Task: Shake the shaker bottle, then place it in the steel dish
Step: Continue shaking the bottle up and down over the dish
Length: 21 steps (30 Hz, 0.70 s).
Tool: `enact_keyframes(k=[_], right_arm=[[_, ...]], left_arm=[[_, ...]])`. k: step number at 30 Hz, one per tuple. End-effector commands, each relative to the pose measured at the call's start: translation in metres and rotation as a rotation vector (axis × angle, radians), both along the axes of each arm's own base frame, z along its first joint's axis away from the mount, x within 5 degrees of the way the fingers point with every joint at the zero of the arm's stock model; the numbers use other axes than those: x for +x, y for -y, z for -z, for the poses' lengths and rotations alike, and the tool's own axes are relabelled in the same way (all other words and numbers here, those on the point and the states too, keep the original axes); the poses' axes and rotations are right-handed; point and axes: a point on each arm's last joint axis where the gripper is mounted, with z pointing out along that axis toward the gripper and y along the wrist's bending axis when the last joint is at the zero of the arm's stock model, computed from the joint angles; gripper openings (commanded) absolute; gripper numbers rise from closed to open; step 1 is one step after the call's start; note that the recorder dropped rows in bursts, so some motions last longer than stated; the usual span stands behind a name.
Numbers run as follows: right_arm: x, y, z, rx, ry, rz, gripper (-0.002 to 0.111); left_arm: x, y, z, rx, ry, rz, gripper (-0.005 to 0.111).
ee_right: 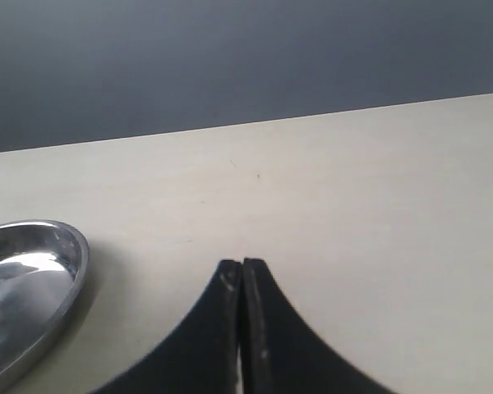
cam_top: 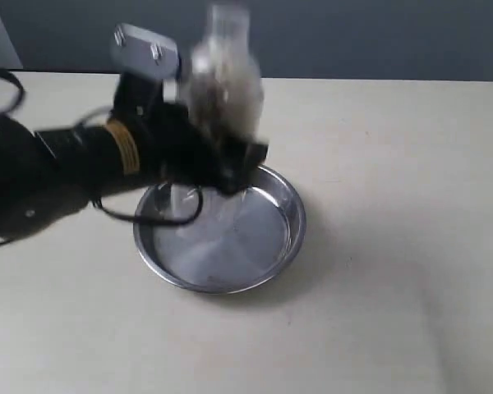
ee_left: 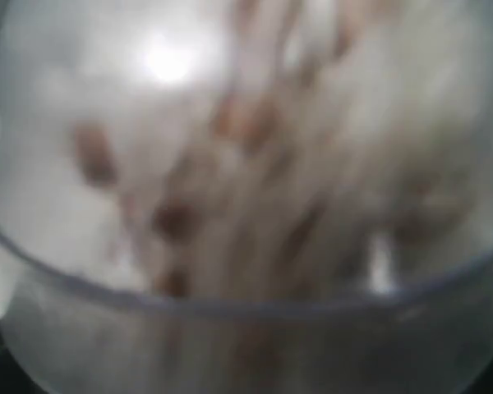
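The shaker bottle [cam_top: 225, 82], blurred, points cap-up, long axis roughly upright, gripped by the left hand [cam_top: 232, 154] over the steel dish [cam_top: 230, 250].

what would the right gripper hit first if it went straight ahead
Probably nothing: the shut right gripper points over open table, with the steel dish off to one side; depth is unclear.

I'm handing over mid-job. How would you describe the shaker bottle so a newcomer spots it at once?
On the pale table, find the round steel dish near the middle. Above its upper-left rim in the exterior view, the left gripper holds the shaker bottle in the air. It is the only clear, domed container, motion-blurred, with brown granules inside.
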Motion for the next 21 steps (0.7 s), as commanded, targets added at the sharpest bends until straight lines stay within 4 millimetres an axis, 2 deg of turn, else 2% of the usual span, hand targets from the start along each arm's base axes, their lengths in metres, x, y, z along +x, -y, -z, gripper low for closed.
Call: enact_keyframes(k=[1,3,4,5,8,9,10,12,15,16,17,19,20,21], right_arm=[[0.001,0.0,-0.001,-0.003,0.013,-0.003,-0.001],[0.001,0.0,-0.001,-0.003,0.013,-0.003,-0.001],[0.001,0.0,-0.001,-0.003,0.013,-0.003,-0.001],[0.001,0.0,-0.001,-0.003,0.013,-0.003,-0.001],[0.001,0.0,-0.001,-0.003,0.013,-0.003,-0.001],[0.001,0.0,-0.001,-0.003,0.013,-0.003,-0.001],[0.001,0.0,-0.001,-0.003,0.013,-0.003,-0.001],[0.001,0.0,-0.001,-0.003,0.013,-0.003,-0.001],[0.001,0.0,-0.001,-0.003,0.013,-0.003,-0.001],[0.001,0.0,-0.001,-0.003,0.013,-0.003,-0.001],[0.001,0.0,-0.001,-0.003,0.011,-0.003,-0.001],[0.0,0.0,-0.001,-0.003,0.009,-0.003,-0.001],[0.0,0.0,-0.001,-0.003,0.009,-0.003,-0.001],[0.0,0.0,-0.001,-0.003,0.009,-0.003,-0.001]], left_arm=[[-0.01,0.006,-0.074,-0.18,0.292,0.068,0.0],[-0.016,0.002,-0.109,-0.175,0.395,0.082,0.0],[-0.017,0.0,-0.11,-0.157,0.375,0.071,0.0],[-0.015,0.0,-0.097,-0.11,0.312,0.059,0.0],[-0.008,0.002,-0.014,0.016,0.046,0.04,0.0],[-0.007,0.001,0.008,0.006,-0.015,0.017,0.0],[-0.006,0.001,0.018,-0.064,-0.018,-0.014,0.0],[-0.006,0.005,-0.004,-0.14,0.075,0.013,0.0],[-0.01,0.006,-0.068,-0.214,0.287,0.061,0.0],[-0.012,0.004,-0.079,-0.217,0.31,0.061,0.0],[-0.012,0.003,-0.081,-0.21,0.305,0.056,0.0],[-0.01,0.003,-0.053,-0.117,0.207,0.048,0.0],[-0.008,0.003,-0.006,-0.043,0.055,0.029,0.0],[-0.006,0.001,0.015,-0.04,-0.007,0.003,0.0]])
